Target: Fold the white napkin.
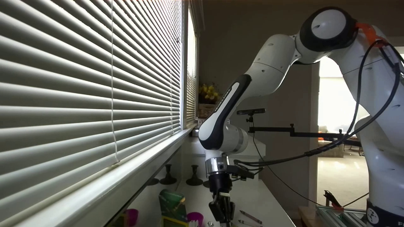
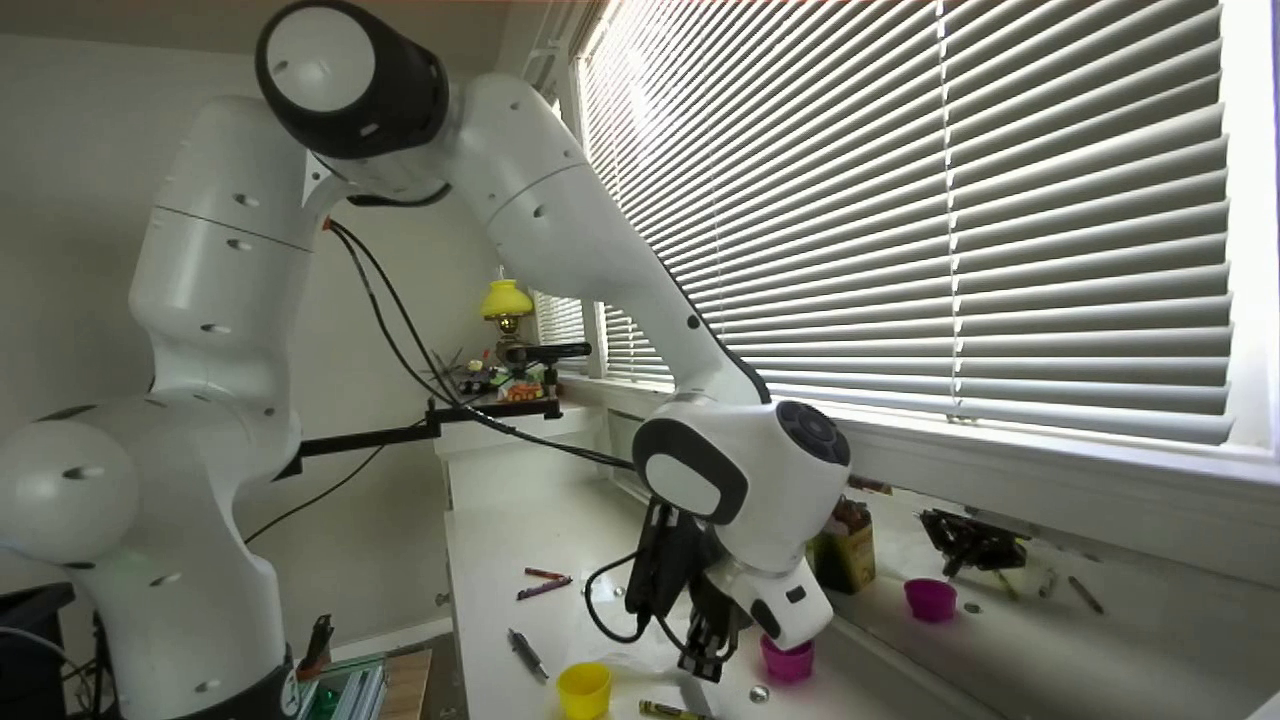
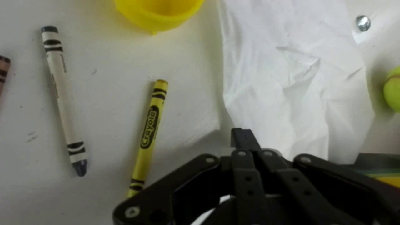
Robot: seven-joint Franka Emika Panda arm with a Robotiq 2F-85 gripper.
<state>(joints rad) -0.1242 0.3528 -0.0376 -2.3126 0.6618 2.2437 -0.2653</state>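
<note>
The white napkin (image 3: 297, 103) lies creased on the white table in the wrist view, running from the top edge down to my gripper. An overlapping layer shows along its lower right side. It also shows faintly beside the gripper in an exterior view (image 2: 640, 658). My gripper (image 3: 245, 134) points down with its fingers together, at the napkin's left edge. The fingertips cover that part, and I cannot tell whether any napkin is between them. The gripper also shows low over the table in both exterior views (image 1: 225, 217) (image 2: 700, 668).
A yellow cup (image 3: 159, 18), a yellow crayon (image 3: 149, 131) and a white crayon with a dark tip (image 3: 64, 97) lie left of the napkin. A green ball (image 3: 394, 90) and a clear gem (image 3: 363, 23) lie right. A pink cup (image 2: 788, 660) and crayon box (image 2: 848, 555) stand windowward.
</note>
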